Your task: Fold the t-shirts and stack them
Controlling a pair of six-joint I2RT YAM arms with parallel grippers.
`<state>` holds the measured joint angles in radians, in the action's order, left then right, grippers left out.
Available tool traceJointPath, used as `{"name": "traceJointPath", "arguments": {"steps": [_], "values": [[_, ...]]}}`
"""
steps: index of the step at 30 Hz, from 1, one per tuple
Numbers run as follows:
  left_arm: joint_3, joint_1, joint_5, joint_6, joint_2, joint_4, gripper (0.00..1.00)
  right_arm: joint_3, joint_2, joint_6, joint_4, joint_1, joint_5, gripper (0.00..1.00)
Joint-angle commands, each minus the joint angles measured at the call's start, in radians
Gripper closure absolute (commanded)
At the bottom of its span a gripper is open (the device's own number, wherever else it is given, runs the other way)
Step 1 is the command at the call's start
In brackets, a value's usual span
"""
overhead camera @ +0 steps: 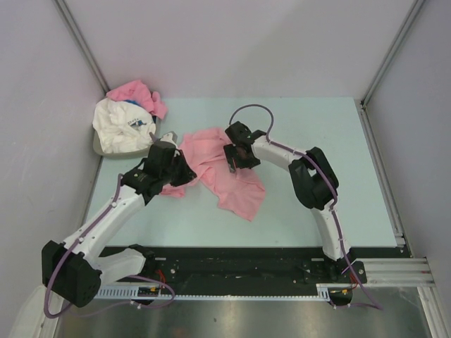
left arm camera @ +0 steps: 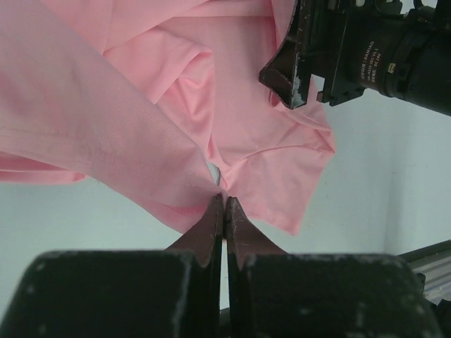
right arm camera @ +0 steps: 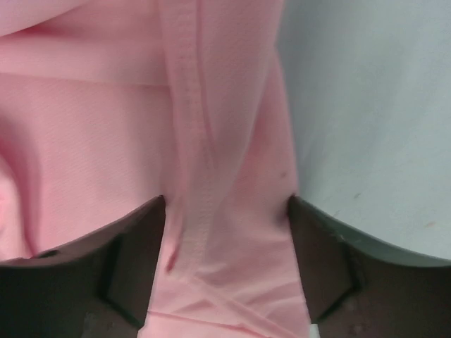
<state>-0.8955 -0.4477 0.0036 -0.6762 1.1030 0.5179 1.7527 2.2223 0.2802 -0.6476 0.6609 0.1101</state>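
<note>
Top view: bin (overhead camera: 96,146) at back left holds a white tee (overhead camera: 120,127) and a second pink tee (overhead camera: 130,90); pink tee (overhead camera: 236,189) lies crumpled on the table (overhead camera: 317,141). Left wrist: your left gripper (left arm camera: 224,204) is pressed together, pinching the tee's edge. Right wrist: your right gripper (right arm camera: 225,239) is spread around its hem.

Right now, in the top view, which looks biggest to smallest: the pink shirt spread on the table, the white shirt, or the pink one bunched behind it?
1. Spread pink t-shirt: largest, even though partly covered.
2. White t-shirt.
3. Bunched pink t-shirt: smallest showing; it is crumpled and partly hidden, so its true size is unsure.
</note>
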Motion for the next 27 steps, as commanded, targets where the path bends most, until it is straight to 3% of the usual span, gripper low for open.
{"name": "traceJointPath", "arguments": {"steps": [1, 2, 4, 5, 12, 18, 23, 24, 25, 26, 27], "values": [[0.003, -0.005, -0.011, -0.017, -0.029, -0.028, 1.00, -0.053, -0.003, -0.007, 0.003, 0.009, 0.060, 0.40], [0.004, -0.005, -0.011, -0.019, -0.031, -0.030, 1.00, -0.070, -0.010, -0.006, -0.003, 0.016, 0.085, 0.68], [0.003, -0.005, -0.011, -0.017, -0.035, -0.035, 1.00, -0.151, -0.048, 0.005, -0.007, 0.019, 0.164, 0.93], [0.003, -0.005, 0.013, -0.017, -0.037, -0.033, 1.00, -0.179, -0.064, 0.023, -0.010, 0.019, 0.187, 1.00], [0.010, -0.009, 0.039, -0.025, -0.098, -0.016, 1.00, -0.468, -0.292, 0.158, -0.087, 0.029, 0.425, 1.00], [0.059, -0.016, 0.081, -0.063, -0.190, -0.010, 1.00, -0.680, -0.614, 0.289, -0.156, 0.092, 0.343, 1.00], [0.084, -0.026, 0.105, -0.076, -0.239, -0.007, 1.00, -0.716, -0.766, 0.430, -0.257, 0.258, 0.347, 1.00], [0.087, -0.026, 0.105, -0.077, -0.247, 0.001, 0.99, -0.714, -0.808, 0.439, -0.270, 0.269, 0.347, 0.95], [0.089, -0.028, 0.124, -0.080, -0.253, 0.004, 1.00, -0.707, -0.829, 0.454, -0.276, 0.278, 0.353, 0.77], [0.089, -0.028, 0.131, -0.082, -0.270, 0.005, 1.00, -0.696, -0.846, 0.456, -0.283, 0.284, 0.370, 0.22], [0.089, -0.029, 0.131, -0.088, -0.282, 0.007, 1.00, -0.681, -0.883, 0.458, -0.297, 0.283, 0.391, 0.00]]}}
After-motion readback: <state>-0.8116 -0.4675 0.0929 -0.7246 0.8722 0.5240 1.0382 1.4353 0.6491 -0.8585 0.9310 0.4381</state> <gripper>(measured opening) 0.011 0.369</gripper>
